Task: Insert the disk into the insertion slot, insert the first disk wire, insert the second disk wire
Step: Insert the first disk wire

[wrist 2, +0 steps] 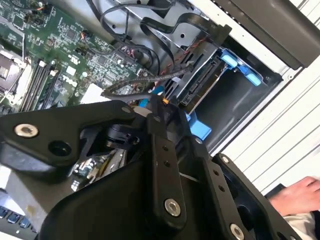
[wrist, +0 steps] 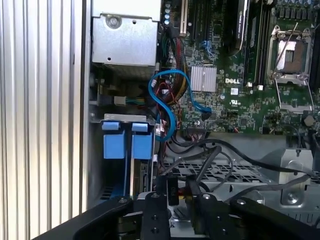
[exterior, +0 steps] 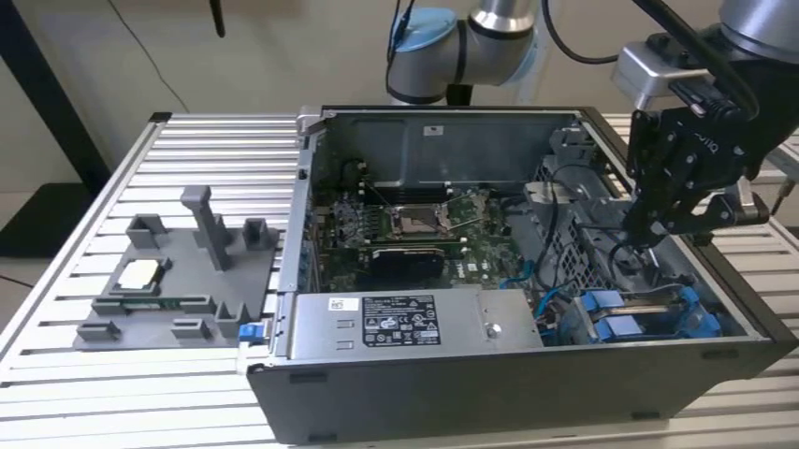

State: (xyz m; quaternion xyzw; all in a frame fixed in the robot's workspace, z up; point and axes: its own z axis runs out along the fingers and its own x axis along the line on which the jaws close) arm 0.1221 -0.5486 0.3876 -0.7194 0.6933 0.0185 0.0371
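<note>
Since the disk [wrist: 142,147] already sat in its bay at the corner of the computer case [exterior: 525,393], with its blue carrier tabs facing the open side, I judged the slot step done and the work to be on the wires. The bay stood just beside the power-supply box [exterior: 413,323], which put the drive's connectors within reach of the loose black cables [wrist: 235,155] draped over the drive cage.

The gripper [wrist: 172,194] hung over that cage, near the disk but apart from it. In the exterior view it pointed down into the case. Its fingers [wrist: 152,210] stood nearly closed. Between them I saw a small black plug with an orange lead, which I took for a disk wire [wrist: 173,187]; first or second, I could not tell.

A blue cable [wrist: 170,107] looped from the motherboard [wrist: 235,75] toward the bay. A person's hand [wrist 2: 295,192] lay outside the case, over the slatted table [exterior: 75,393].
</note>
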